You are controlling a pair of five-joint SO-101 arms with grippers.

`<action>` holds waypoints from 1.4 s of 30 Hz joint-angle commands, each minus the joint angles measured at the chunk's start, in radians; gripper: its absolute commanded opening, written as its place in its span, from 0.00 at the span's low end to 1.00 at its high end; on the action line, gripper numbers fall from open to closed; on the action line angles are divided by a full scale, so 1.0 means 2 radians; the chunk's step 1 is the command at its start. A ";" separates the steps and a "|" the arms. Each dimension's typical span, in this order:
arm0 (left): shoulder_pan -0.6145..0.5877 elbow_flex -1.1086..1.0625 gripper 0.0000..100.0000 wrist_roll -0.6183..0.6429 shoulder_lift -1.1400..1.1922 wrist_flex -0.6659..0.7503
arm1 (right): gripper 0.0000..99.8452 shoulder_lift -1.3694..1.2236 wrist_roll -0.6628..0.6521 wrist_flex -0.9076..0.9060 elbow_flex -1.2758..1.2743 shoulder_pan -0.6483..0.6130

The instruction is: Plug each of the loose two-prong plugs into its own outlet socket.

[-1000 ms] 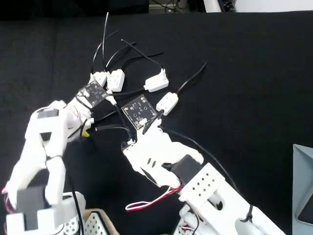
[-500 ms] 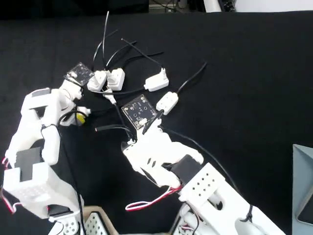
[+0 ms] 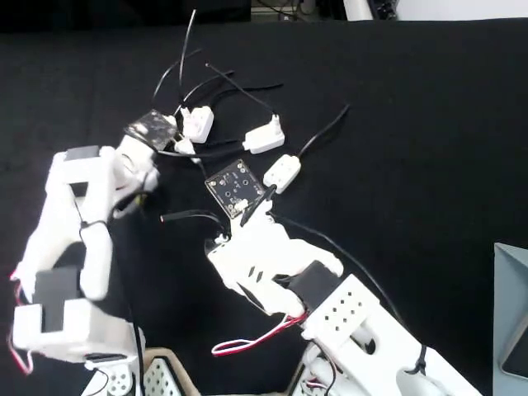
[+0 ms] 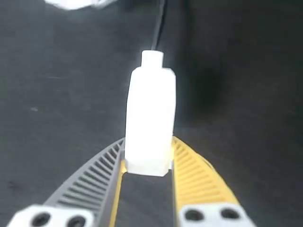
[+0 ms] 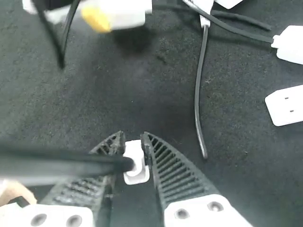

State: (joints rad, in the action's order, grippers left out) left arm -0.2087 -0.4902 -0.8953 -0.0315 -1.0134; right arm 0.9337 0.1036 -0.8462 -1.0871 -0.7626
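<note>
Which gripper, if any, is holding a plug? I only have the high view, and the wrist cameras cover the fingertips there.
Observer: In the left wrist view, the left gripper is shut on a white plug, gripped by its near end.
Operator: Where does its lead go?
Observer: A black cable leaves the plug's far end, pointing away from the gripper.
Operator: And the right arm?
Observer: In the right wrist view, the right gripper is shut on a small white connector; I cannot tell whether it is a plug or a socket.
</note>
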 commanded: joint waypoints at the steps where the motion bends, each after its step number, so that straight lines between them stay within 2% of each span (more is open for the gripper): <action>1: 0.045 -0.024 0.03 0.006 -0.077 -0.054 | 0.01 0.008 0.003 0.006 0.003 0.003; 3: 0.066 -0.048 0.03 0.018 -0.107 -0.068 | 0.01 0.008 0.003 0.005 0.003 0.003; 10: 0.119 -0.138 0.03 0.127 -0.186 -0.071 | 0.01 0.009 0.003 0.005 0.003 0.005; 17: 0.148 -0.212 0.03 0.177 -0.239 -0.067 | 0.01 0.009 0.003 0.005 0.003 0.005; 21: 0.145 -0.238 0.06 0.182 -0.245 -0.066 | 0.01 0.009 0.003 0.005 0.003 0.005; 25: 0.127 -0.263 0.22 0.185 -0.245 -0.041 | 0.01 0.009 0.003 0.005 0.003 0.005; 27: 0.106 -0.270 0.27 0.205 -0.246 -0.014 | 0.01 0.009 0.003 0.005 0.003 0.005; 32: 0.057 -0.269 0.28 0.211 -0.246 0.035 | 0.01 0.008 0.003 0.008 -0.001 0.005; 42: 0.047 -0.268 0.28 0.211 -0.250 0.058 | 0.01 0.008 0.003 0.008 -0.004 0.005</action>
State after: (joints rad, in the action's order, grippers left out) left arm -0.1059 -1.0365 -0.4810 -0.5056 -0.9137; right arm 0.9337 0.1036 -0.8462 -1.1055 -0.7641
